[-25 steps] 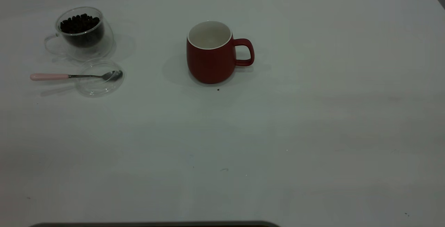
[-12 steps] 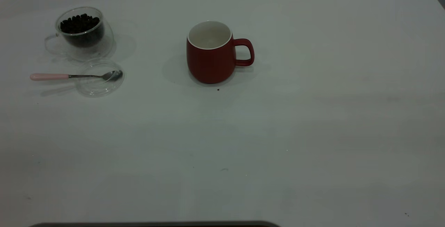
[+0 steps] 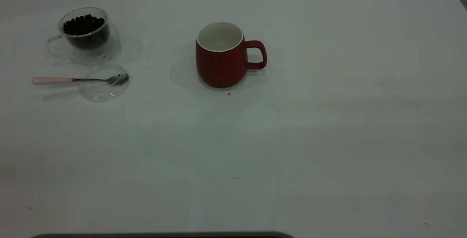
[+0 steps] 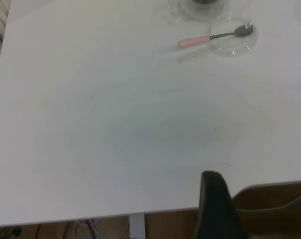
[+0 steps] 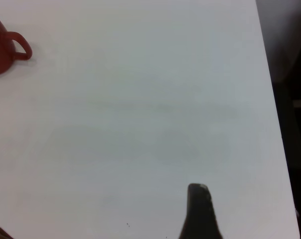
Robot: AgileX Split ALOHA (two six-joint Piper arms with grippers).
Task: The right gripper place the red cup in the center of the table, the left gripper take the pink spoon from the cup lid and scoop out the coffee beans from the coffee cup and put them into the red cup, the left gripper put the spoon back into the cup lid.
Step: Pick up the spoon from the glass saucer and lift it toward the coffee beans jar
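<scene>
Red cup [image 3: 222,56] stands upper-centre on the counter [image 3: 328,128], seemingly placed. Pink spoon [image 3: 73,80] lies across the cup lid [image 3: 104,90], upper left. Left gripper [image 4: 218,209] must fetch it; finger spread cannot be told.

Red cup [image 3: 220,56] mid-table, seemingly empty, w/ handle right.

The rounded dark red ceramic mug [image 3: 221,57] looks matt outside, smooth white inside. The clear glass cup [image 3: 87,34] and transparent round lid [image 3: 104,83] gleam. The spoon [image 3: 78,80] has a shiny metal bowl and a pale pink handle. The white tabletop [image 3: 292,128] is smooth.
</scene>
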